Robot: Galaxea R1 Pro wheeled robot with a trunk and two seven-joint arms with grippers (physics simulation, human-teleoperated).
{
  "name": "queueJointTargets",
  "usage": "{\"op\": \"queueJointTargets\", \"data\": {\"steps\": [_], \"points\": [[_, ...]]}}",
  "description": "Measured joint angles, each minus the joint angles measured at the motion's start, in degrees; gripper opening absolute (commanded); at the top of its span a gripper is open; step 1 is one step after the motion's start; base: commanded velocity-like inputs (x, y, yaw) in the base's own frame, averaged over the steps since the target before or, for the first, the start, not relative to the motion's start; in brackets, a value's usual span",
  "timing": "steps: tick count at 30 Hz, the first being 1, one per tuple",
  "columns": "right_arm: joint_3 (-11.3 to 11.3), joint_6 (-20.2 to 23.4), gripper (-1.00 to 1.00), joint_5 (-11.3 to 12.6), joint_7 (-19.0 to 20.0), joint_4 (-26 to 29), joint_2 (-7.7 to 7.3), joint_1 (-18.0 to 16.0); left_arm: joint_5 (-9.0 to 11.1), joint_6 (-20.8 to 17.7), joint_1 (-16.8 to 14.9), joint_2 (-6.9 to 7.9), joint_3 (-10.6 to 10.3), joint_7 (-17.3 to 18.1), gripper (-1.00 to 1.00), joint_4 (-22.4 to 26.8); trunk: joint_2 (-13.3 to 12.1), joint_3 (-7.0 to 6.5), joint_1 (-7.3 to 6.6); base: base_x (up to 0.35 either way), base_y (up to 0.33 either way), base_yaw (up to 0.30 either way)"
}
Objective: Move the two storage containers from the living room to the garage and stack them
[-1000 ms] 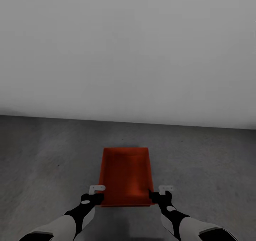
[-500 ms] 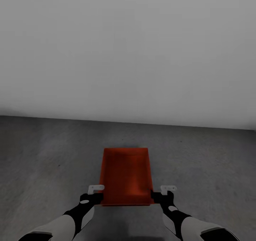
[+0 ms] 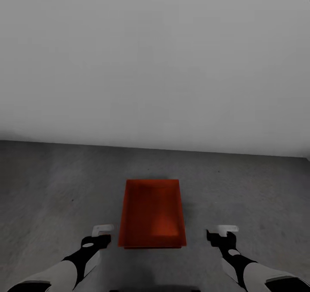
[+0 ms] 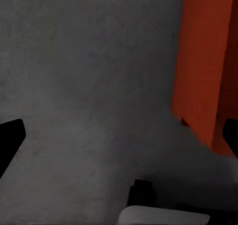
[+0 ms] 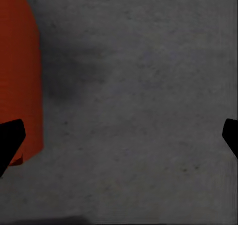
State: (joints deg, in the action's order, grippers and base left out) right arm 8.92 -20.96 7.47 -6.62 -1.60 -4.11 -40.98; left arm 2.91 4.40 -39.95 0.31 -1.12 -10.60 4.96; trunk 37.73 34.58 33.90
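Grey dominates: a plain white wall [image 3: 155, 59] stands above the dark concrete-like floor [image 3: 56, 184] of the garage, and on that floor, near the wall and straight ahead of the robot, sits one orange-red storage container [image 3: 153, 214]. It stands upright, open-topped and empty; only its bare red bottom and thin walls show (no lid, nothing inside). The left gripper [image 3: 100, 235] hangs just beside the container's near left corner, the right gripper [image 3: 221, 235] further off on the other side; both are apart from it and hold nothing, each with jaws spread wide in its own wrist view. This container looks placed, so the step in hand is probably backing away. Doing that well means drawing both arms straight back and outward, so no finger catches the thin rim and knocks the container askew.
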Motion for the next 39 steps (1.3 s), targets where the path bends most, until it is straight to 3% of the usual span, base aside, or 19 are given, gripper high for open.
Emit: {"op": "queueJointTargets", "data": {"steps": [3, 7, 9, 13, 19, 25, 28, 33, 39], "points": [[0.1, 0.45, 1.0, 0.02, 0.09, -0.08, -0.49, 0.0, 0.76, -0.04, 0.0, 1.94, -0.03, 0.05, 1.0, -0.66, -1.21, -0.54, -0.66, 0.0, 0.0, 0.0], [0.12, 3.29, 1.0, 0.06, 0.04, -0.15, -1.17, 0.32, 2.69, -0.17, 0.29, 5.82, 0.02, 0.41, 1.0, -3.86, -2.81, -1.26, -1.54, 0.0, 0.0, 0.0], [0.13, 4.06, 1.0, 0.05, 0.05, -0.18, -1.4, 0.96, 3.27, -0.2, 0.39, 6.7, -0.04, 0.48, 1.0, -4.24, -3.62, -1.62, -1.98, 0.0, 0.0, 0.0], [0.06, 5.16, 1.0, 0.1, 0.49, -0.18, -2.19, 7.44, 4.47, -0.3, 0.66, 8.04, -0.05, 0.58, 1.0, -4.75, -5.22, -2.33, -2.86, 0.0, 0.0, 0.0], [0.11, 5.81, 1.0, 0.08, 0.86, -0.2, -2.18, 15.0, 4.79, -0.48, 4.57, 8.08, -0.03, 0.73, 1.0, -4.9, -7.64, -3.41, -4.19, 0.0, 0.0, 0.0], [0.21, 9.62, 1.0, 0.01, 1.1, -0.22, -1.76, 17.76, 4.89, -0.47, 9.77, 8.02, -0.08, 0.78, 1.0, -4.97, -8.05, -3.6, -4.41, 0.0, 0.0, 0.0], [0.19, 12.24, 1.0, 0.04, 1.31, -0.23, -1.35, 20.9, 4.87, -0.34, 12.71, 7.86, -0.06, 0.84, 1.0, -4.97, -8.05, -3.59, -4.41, 0.0, 0.0, 0.0], [0.19, 12.48, 1.0, 0.04, 1.42, -0.17, -0.56, 25.25, 4.85, -0.21, 15.19, 6.98, -0.08, 1.01, 1.0, -4.98, -8.05, -3.6, -4.41, 0.0, 0.0, 0.0], [0.18, 11.12, 1.0, -0.01, 1.58, -0.19, 0.34, 27.44, 4.9, -0.3, 16.96, 5.74, -0.05, 1.08, 1.0, -4.99, -8.05, -3.6, -4.4, 0.0, 0.0, 0.0]]}}
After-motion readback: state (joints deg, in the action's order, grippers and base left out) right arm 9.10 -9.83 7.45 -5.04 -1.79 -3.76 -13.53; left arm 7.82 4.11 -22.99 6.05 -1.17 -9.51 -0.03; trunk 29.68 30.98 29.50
